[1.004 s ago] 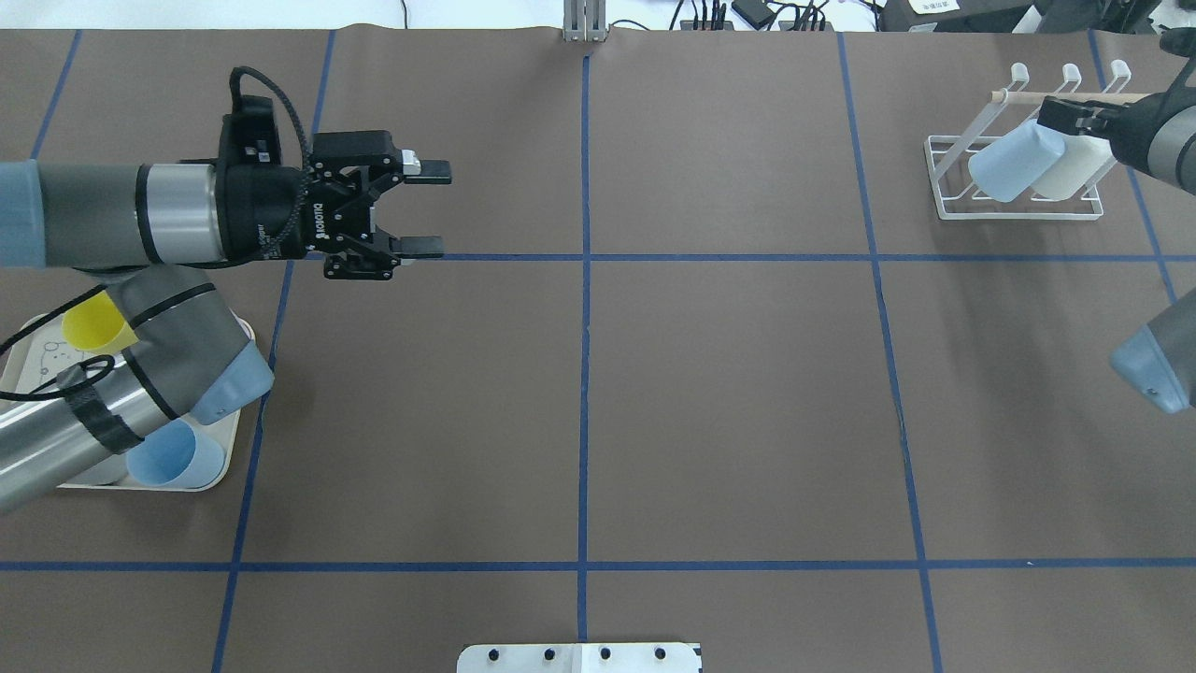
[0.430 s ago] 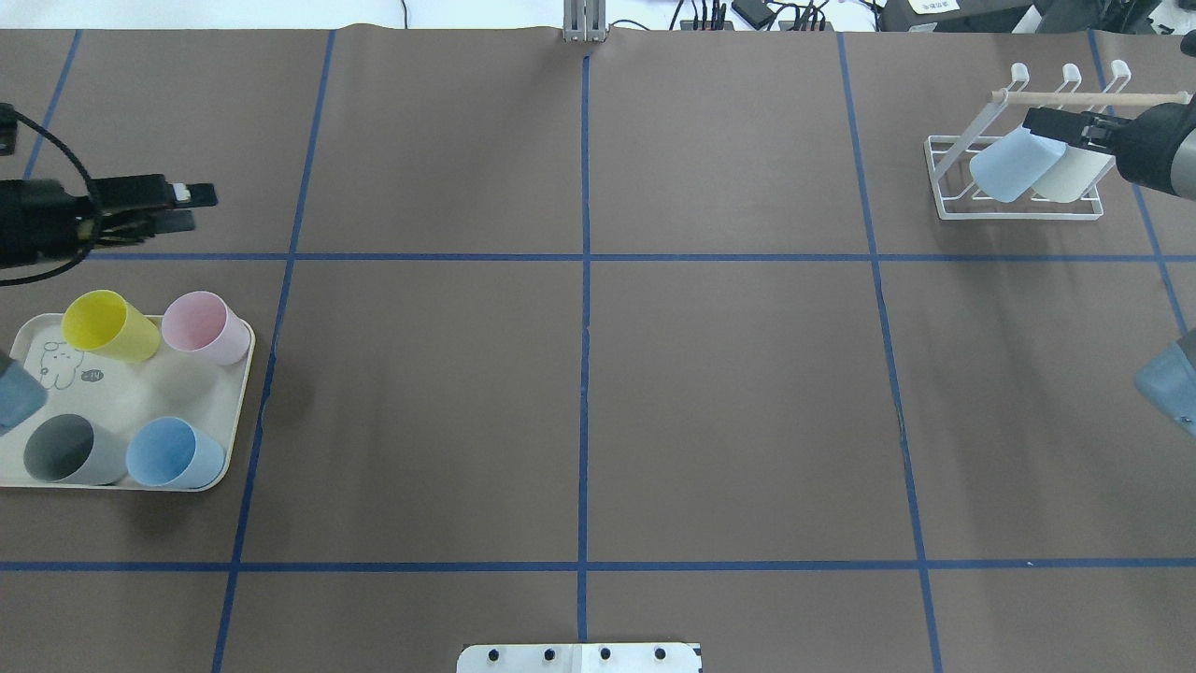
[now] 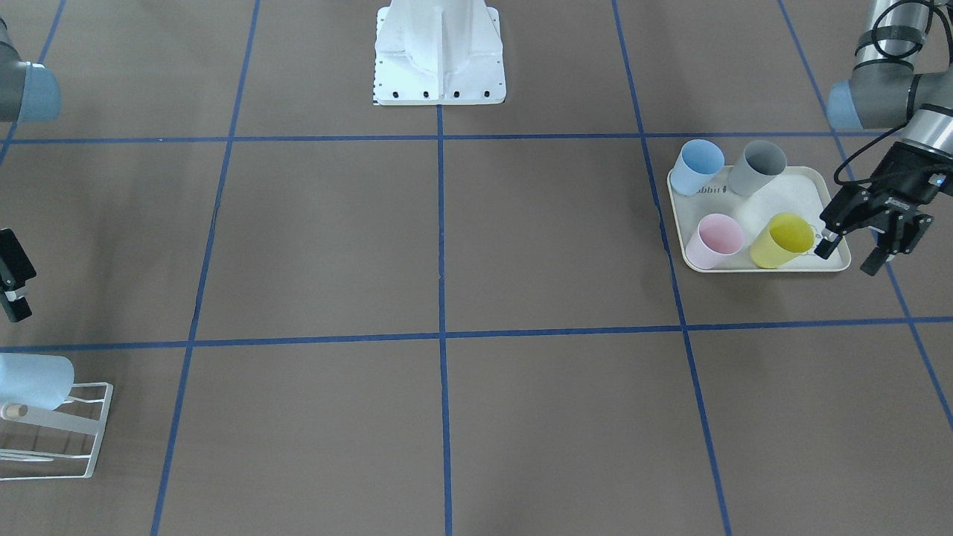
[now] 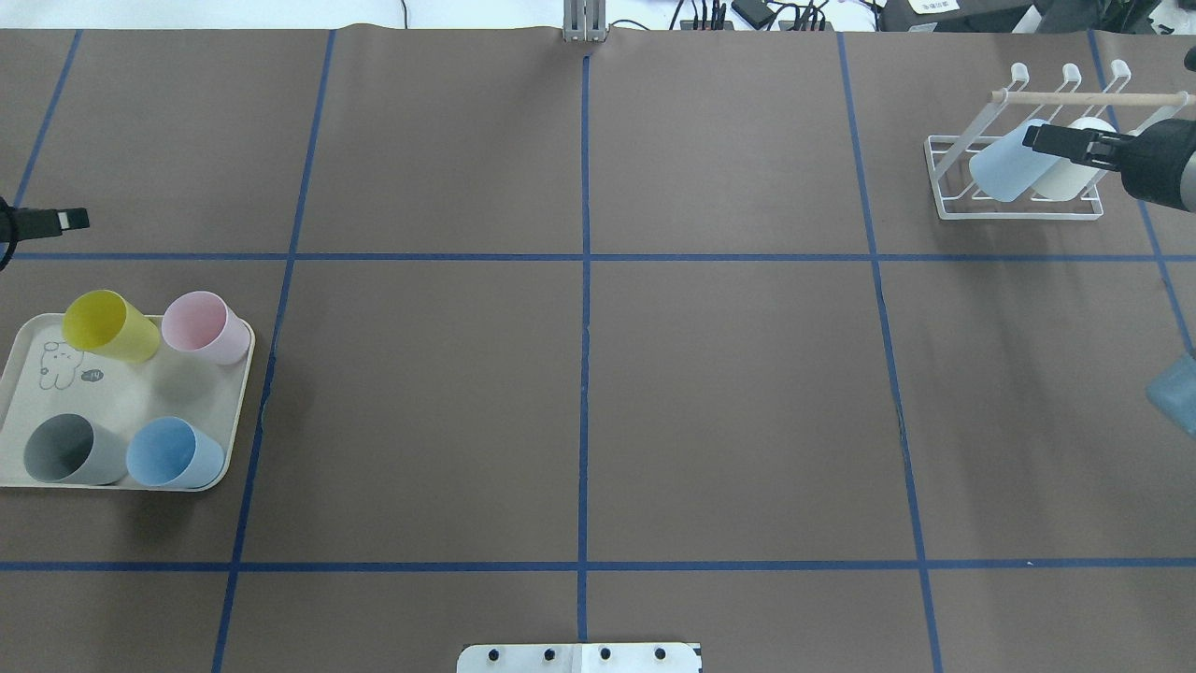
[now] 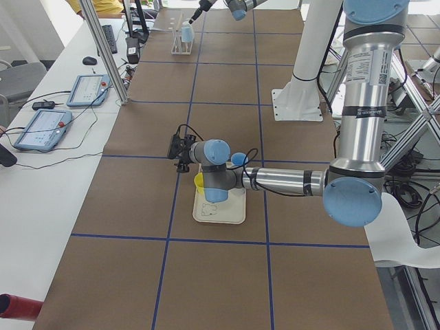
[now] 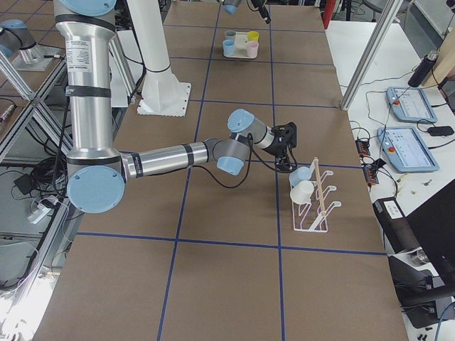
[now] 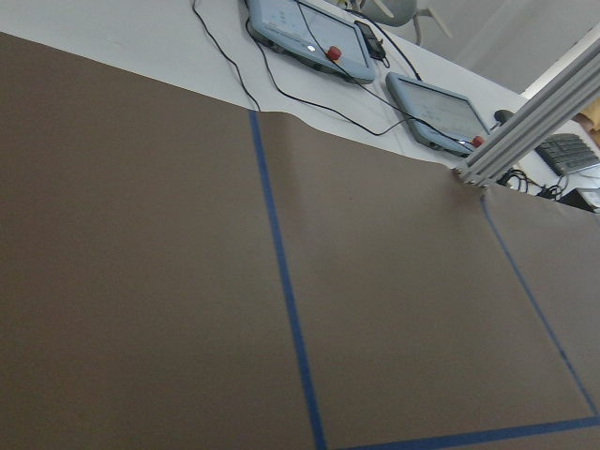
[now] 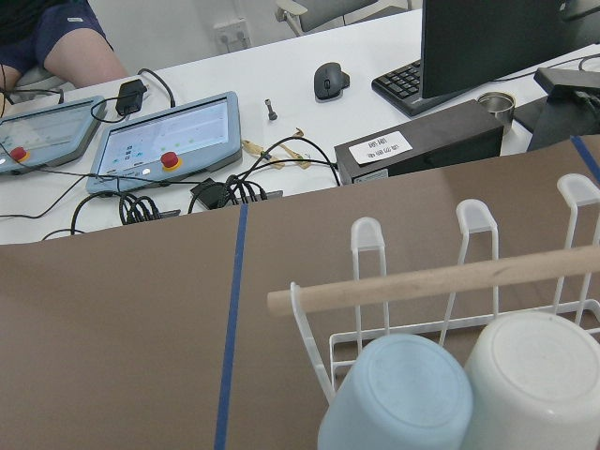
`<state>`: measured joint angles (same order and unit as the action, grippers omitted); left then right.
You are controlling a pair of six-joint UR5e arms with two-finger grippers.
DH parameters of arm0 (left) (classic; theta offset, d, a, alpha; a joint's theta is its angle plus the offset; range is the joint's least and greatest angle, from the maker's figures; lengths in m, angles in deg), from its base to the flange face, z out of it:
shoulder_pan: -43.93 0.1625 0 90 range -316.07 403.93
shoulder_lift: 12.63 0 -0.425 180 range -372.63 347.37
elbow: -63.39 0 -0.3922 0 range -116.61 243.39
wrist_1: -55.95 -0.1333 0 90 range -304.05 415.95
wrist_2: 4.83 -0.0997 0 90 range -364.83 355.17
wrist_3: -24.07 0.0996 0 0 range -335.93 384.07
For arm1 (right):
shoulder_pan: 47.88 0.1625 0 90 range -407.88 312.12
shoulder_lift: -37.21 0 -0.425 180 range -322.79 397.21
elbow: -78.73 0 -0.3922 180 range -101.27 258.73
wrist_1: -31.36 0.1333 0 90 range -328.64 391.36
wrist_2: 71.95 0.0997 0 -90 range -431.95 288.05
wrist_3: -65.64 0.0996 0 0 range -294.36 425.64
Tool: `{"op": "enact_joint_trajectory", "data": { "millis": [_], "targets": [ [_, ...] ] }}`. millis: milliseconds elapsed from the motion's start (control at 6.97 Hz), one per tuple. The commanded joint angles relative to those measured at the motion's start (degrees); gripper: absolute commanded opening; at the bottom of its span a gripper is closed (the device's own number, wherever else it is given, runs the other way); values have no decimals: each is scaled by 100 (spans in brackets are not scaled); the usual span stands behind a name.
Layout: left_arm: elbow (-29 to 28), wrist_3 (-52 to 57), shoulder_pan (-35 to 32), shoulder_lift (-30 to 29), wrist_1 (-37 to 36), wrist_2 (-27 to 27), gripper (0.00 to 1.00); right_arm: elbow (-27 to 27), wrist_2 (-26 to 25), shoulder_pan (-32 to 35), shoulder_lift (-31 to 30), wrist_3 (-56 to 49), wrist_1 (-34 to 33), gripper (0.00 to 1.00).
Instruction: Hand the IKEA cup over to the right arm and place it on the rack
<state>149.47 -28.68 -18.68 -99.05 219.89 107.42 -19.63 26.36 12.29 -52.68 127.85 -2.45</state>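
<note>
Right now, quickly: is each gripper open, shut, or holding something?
Left gripper: open, holding nothing.
Right gripper: open; it is clear of the blue cup on the rack.

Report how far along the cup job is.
Done: a light blue cup and a white cup hang on the rack. In hand: nothing; the left gripper, jaws open, hovers beside the yellow cup. Left: four cups on the tray to hand over and rack.
</note>
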Motion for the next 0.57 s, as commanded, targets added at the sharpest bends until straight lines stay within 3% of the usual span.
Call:
{"op": "enact_joint_trajectory", "data": {
  "millis": [0,143,287,430],
  "targets": [
    [162,670,-14,318,-958,232,98,-17,126,-6,-46,1,76,100],
    [250,670,-14,406,-1073,1054,98,-25,135,-6,-55,1,76,100],
    [338,652,-6,381,-1448,1514,98,-26,144,-6,-55,1,76,100],
    [461,600,29,381,-1826,1528,98,-26,153,-14,-55,1,76,100]
  ]
}}
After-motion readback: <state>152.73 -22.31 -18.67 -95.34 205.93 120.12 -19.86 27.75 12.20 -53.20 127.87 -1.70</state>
